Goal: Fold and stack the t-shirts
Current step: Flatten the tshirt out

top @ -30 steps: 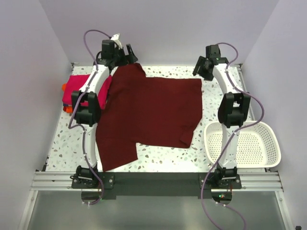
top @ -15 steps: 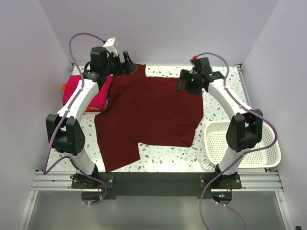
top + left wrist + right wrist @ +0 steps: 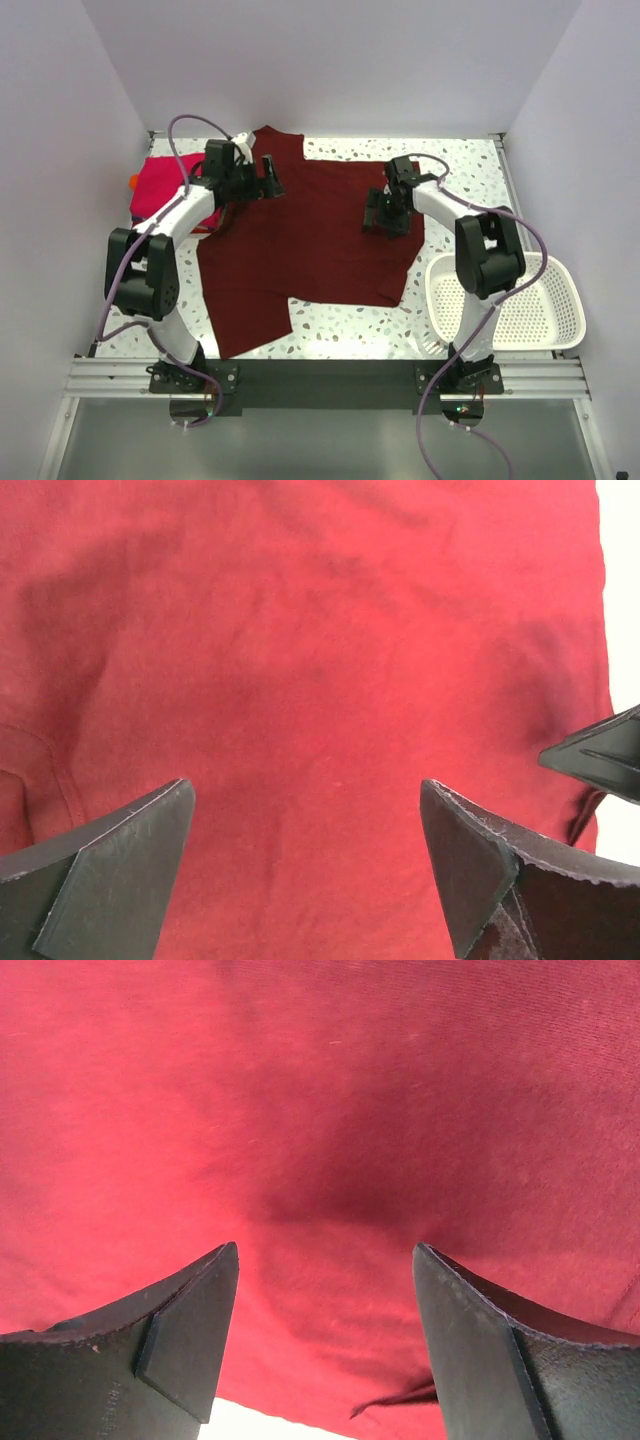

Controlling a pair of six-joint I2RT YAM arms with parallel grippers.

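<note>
The dark maroon t-shirt point(image 3: 300, 235) lies spread flat across the middle of the table. My left gripper point(image 3: 270, 177) is open and empty over its upper left part; the left wrist view shows the cloth point(image 3: 330, 650) between the spread fingers point(image 3: 120, 865). My right gripper point(image 3: 385, 215) is open and empty over the shirt's right part, near its edge; the cloth point(image 3: 330, 1090) fills the right wrist view. The folded magenta-pink shirt point(image 3: 160, 185) lies at the left edge on an orange one point(image 3: 134, 182), mostly hidden.
A white slotted basket point(image 3: 525, 300) stands at the right front. The speckled tabletop point(image 3: 460, 160) shows at the back right and along the front. Walls close in on the left, back and right.
Both arms have swung in from the back edge and come down over the shirt. The shirt's top left corner now runs up against the back wall.
</note>
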